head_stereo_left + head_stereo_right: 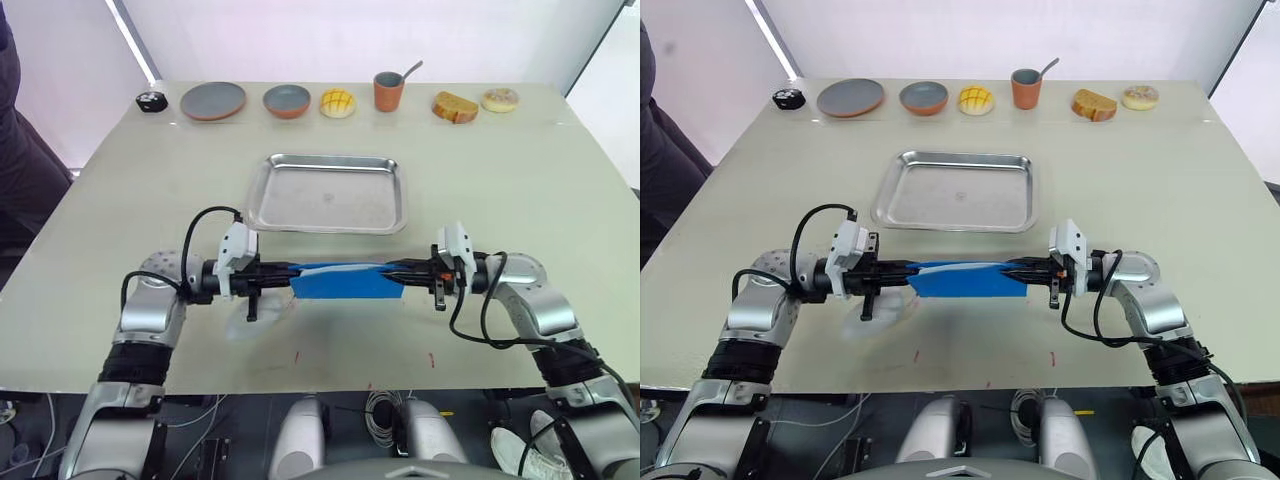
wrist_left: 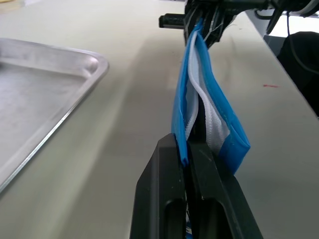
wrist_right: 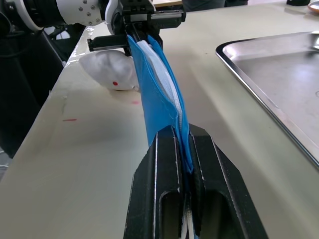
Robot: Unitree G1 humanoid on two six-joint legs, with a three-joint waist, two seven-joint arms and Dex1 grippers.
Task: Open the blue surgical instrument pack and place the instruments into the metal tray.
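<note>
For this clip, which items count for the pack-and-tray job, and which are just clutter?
Job: blue pack, held between left end effector and right end effector; metal tray.
Clutter: plate, bowl, bun, cup, bread, doughnut, white plush toy.

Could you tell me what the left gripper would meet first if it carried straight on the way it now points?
Past the flat blue fabric pack pinched in its fingers, the left gripper would probably meet the right gripper, which faces it from the pack's other end.
</note>
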